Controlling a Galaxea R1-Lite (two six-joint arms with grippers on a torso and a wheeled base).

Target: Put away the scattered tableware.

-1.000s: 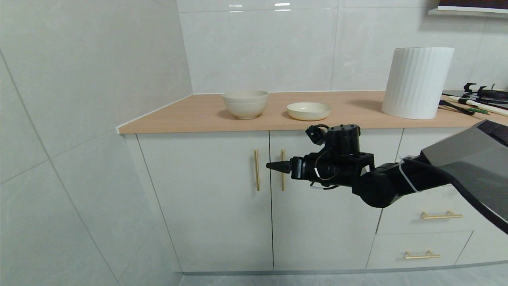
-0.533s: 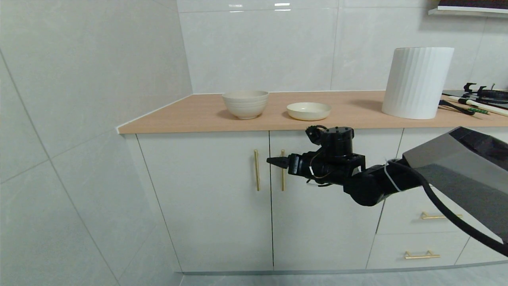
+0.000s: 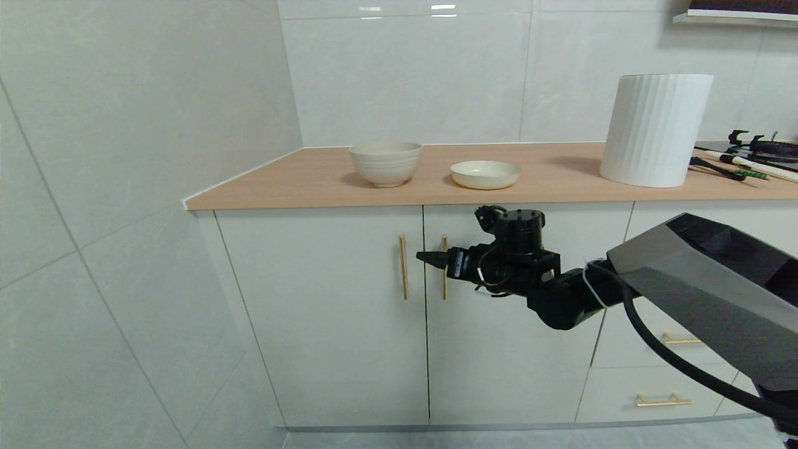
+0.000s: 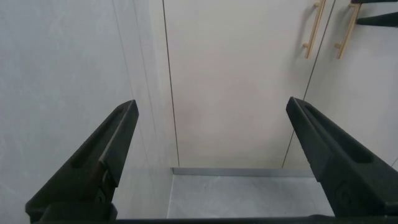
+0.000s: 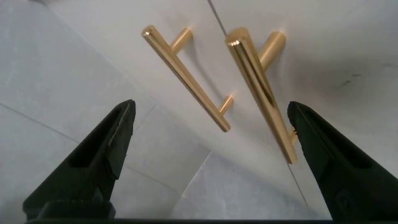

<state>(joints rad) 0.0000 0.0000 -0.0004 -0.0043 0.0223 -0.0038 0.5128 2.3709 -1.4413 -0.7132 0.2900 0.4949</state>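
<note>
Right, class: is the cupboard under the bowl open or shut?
Shut. The cupboard doors lie flush, gold handles side by side; the right gripper hangs open before them.

Beige ribbed bowl (image 3: 386, 163) upright on wooden countertop (image 3: 299, 181); shallow cream dish (image 3: 485, 174) just beside.

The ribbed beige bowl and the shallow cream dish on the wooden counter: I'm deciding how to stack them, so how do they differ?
The ribbed beige bowl is tall and deep; the shallow cream dish is low and nearly flat. The bowl's wall is ridged; the dish's looks smooth. The bowl is slightly darker than the dish. Both stand upright and apart on the wooden counter.
</note>
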